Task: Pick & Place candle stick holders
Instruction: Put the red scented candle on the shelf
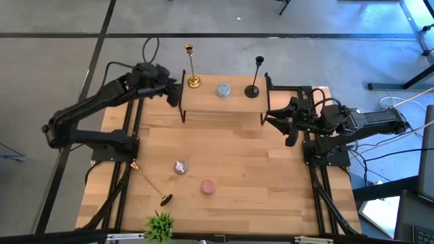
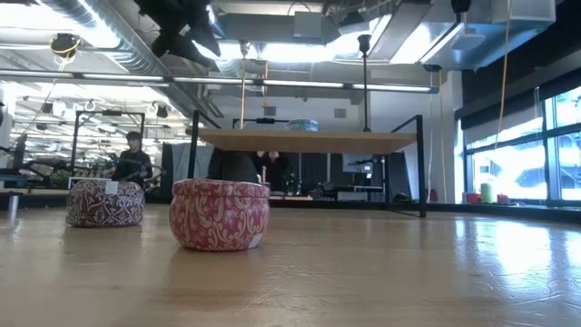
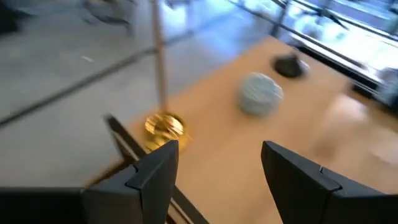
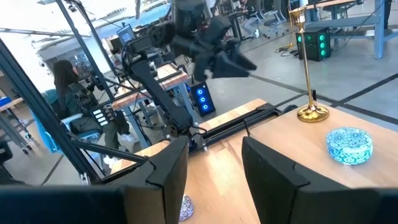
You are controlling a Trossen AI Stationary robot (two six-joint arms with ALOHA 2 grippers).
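Observation:
A gold candle stick holder (image 1: pixel 192 74) stands on its round base (image 3: pixel 165 126) at the left end of a raised wooden shelf (image 1: pixel 237 105). A black holder (image 1: pixel 253 85) stands upright at the shelf's right end. A third holder (image 1: pixel 149 181) lies on its side on the table near the left front. My left gripper (image 1: pixel 171 93) hovers open just left of the gold holder; in its wrist view the fingers (image 3: pixel 221 152) are empty and the gold base lies beyond them. My right gripper (image 1: pixel 274 120) waits open and empty at the shelf's right side, also seen in its wrist view (image 4: pixel 214 146).
A blue tin (image 1: pixel 223 89) sits on the shelf between the two standing holders. Two patterned tins (image 1: pixel 180 167) (image 1: pixel 208 186) stand on the table in front, along with a small green plant (image 1: pixel 159 226) at the near edge. People sit in the room beyond (image 2: pixel 132 159).

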